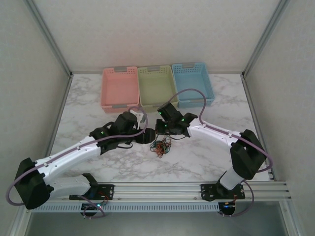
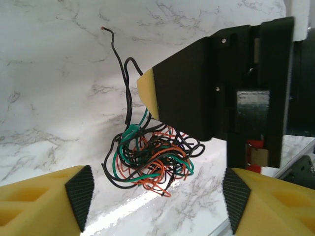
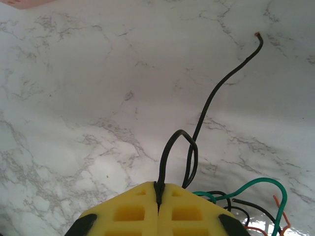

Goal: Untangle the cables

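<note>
So the right gripper has its tips pressed together on one black wire, right at a loop. The left gripper is spread wide, holding nothing, with the cables bunched just past it, mid-table. They look feather-light, springy and slippery. I'd pinch a single strand near the knot, not the clump.

Left open, right clamped, both reaching in toward the middle

My left arm is raised and bent at the elbow out on the left. The left gripper has its jaws wide apart, with the yellow fingers sitting at either side of the wrist view. The right arm is bent at the elbow out on the right. The right gripper sits close in front of the left one, pads pressed tight on one black strand of the cables.
</note>
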{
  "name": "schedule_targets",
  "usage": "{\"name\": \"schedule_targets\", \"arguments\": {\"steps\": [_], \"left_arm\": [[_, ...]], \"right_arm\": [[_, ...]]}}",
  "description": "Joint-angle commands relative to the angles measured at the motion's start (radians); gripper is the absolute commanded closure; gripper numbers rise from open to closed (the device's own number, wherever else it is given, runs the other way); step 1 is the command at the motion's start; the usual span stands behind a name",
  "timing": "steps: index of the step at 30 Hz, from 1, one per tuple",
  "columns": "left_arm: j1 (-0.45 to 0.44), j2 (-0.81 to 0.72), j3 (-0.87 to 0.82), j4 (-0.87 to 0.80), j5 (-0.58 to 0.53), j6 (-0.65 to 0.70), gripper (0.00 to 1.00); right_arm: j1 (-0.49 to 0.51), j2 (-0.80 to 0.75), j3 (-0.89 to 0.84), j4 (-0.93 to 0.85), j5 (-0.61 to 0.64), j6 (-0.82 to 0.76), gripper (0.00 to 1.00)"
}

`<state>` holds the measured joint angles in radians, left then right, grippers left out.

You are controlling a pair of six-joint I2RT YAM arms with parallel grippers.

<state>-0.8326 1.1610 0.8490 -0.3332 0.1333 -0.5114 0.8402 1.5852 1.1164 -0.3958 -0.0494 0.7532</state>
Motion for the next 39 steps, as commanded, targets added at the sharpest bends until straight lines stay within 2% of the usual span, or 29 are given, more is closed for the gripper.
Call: {"name": "schedule_targets", "arguments": {"steps": [1, 11, 16, 20, 31, 35, 39], "left_arm": [[-0.005, 0.005, -0.034, 0.07, 0.019, -0.016, 0.33], [-0.005, 0.088, -0.024, 0.091, 0.009, -0.003, 0.36], [-0.005, 0.121, -0.027, 0.109, 0.02, -0.005, 0.44], [-0.005, 0.13, -0.046, 0.13, 0.016, -0.012, 0.46], [-0.005, 0.172, -0.055, 0.156, 0.02, -0.015, 0.62], [-0.005, 0.169, -0.065, 0.164, 0.015, -0.018, 0.74], [-0.003, 0.156, -0.074, 0.16, -0.005, -0.019, 0.96]], "right_arm": [[-0.023, -0.051, -0.049, 0.06, -0.091, 0.033, 1.0], [-0.064, -0.071, -0.116, 0.11, -0.151, 0.044, 1.0], [-0.07, -0.077, -0.123, 0.11, -0.156, 0.037, 1.0], [-0.073, -0.078, -0.13, 0.113, -0.157, 0.036, 1.0], [-0.075, -0.085, -0.148, 0.125, -0.161, 0.037, 1.0], [-0.075, -0.091, -0.15, 0.12, -0.156, 0.027, 1.0], [-0.078, -0.094, -0.15, 0.115, -0.154, 0.023, 1.0]]}}
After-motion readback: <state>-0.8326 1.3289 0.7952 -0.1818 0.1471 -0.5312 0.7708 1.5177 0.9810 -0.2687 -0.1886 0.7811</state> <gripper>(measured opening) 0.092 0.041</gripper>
